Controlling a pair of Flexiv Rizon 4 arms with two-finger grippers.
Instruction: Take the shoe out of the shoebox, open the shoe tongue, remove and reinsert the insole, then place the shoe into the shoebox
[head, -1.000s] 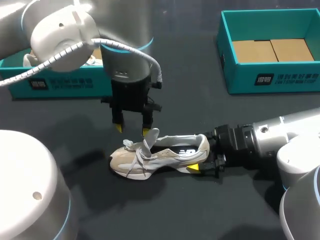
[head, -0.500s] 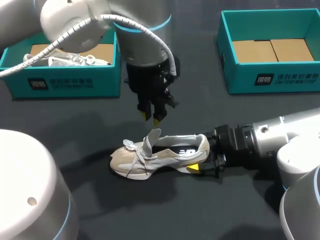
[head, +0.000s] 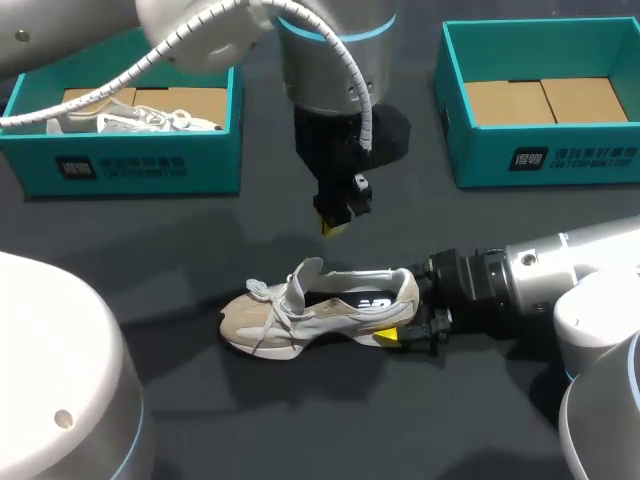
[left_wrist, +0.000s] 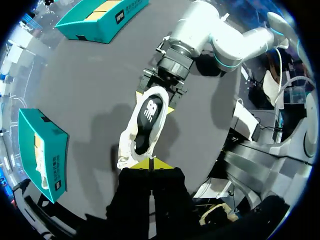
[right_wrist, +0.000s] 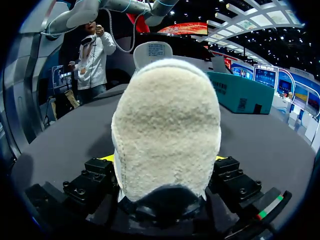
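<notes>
A beige shoe (head: 300, 318) lies on its sole on the dark table, toe to the left, tongue (head: 303, 276) pulled up, black insole (head: 355, 299) showing inside. My right gripper (head: 400, 318) comes in from the right and is shut on the shoe's heel (right_wrist: 165, 130), one yellow fingertip (head: 385, 337) showing on the near side. My left gripper (head: 335, 222) hangs above and behind the shoe, shut with nothing in it. In the left wrist view its joined yellow tips (left_wrist: 150, 164) hover over the shoe (left_wrist: 145, 127), and the right gripper (left_wrist: 161, 97) clasps the heel.
A teal shoebox (head: 130, 165) at the back left holds another pale shoe (head: 130, 120). A second teal shoebox (head: 540, 155) at the back right shows only its cardboard floor. Open table lies in front of the shoe.
My left gripper rose, moved right and back, and its fingers came together. The shoe and the right arm stayed put.
</notes>
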